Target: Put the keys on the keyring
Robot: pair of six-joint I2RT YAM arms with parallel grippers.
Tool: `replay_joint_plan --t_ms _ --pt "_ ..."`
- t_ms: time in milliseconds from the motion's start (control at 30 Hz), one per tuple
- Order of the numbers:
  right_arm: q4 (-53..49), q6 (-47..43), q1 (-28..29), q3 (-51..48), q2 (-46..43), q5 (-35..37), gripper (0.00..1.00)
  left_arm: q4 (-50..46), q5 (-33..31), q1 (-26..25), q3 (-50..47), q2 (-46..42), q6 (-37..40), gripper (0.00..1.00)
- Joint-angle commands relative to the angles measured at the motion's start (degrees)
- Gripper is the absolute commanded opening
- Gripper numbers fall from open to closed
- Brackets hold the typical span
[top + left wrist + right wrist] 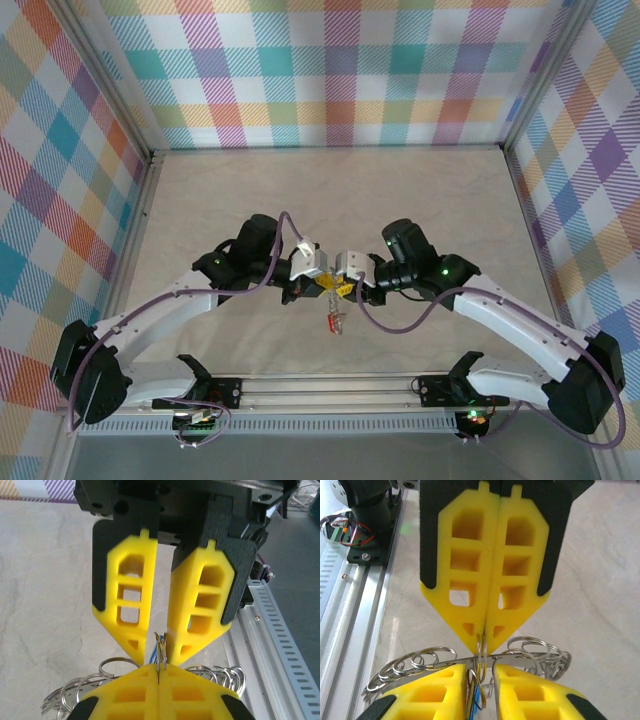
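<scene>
Many looped silver keys (542,659) | left fingers (125,692) clench wire keyring (481,652) | right fingers (432,695) parted

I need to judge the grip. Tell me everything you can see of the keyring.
The keyring is a thin silvery metal loop, seen edge-on and upright, held above the table. The left pincer is shut on it; the right pincer straddles it with jaws slightly apart. The keys fan out on both sides of it. A small red piece hangs beneath.
</scene>
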Motion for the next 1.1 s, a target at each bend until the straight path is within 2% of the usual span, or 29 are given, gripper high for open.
replay_joint_plan --t_ms 0,167,333,467,633,900,1067 --pt "0.79 -1.50 -0.05 -1.15 -2.06 -1.66 0.22 5.09 5.02 1.25 -1.32 -2.48 -0.56 0.00" --pt "-0.03 -1.61 -0.42 -1.32 -3.21 -2.53 0.19 8.42 5.91 1.91 -3.27 -3.85 -1.48 0.00" --pt "-0.12 -1.61 -0.59 -0.72 -2.83 -3.80 0.09 10.48 6.67 2.18 -4.45 -4.39 -1.93 0.00" --pt "0.92 -0.85 -0.59 -0.45 -1.54 -5.74 0.06 11.33 6.59 2.22 -4.73 -4.31 -2.10 0.00" --pt "3.22 0.89 -0.59 -0.36 0.55 -9.01 0.11 14.89 5.31 2.22 -6.04 -5.03 -3.60 0.00" --pt "7.26 2.73 -0.60 -1.10 1.22 -9.29 0.14 19.74 5.00 2.22 -7.99 -4.53 -6.47 0.00" --pt "8.97 3.93 -0.59 -1.76 1.25 -8.98 0.11 20.59 4.81 2.14 -8.44 -4.66 -7.02 0.00"
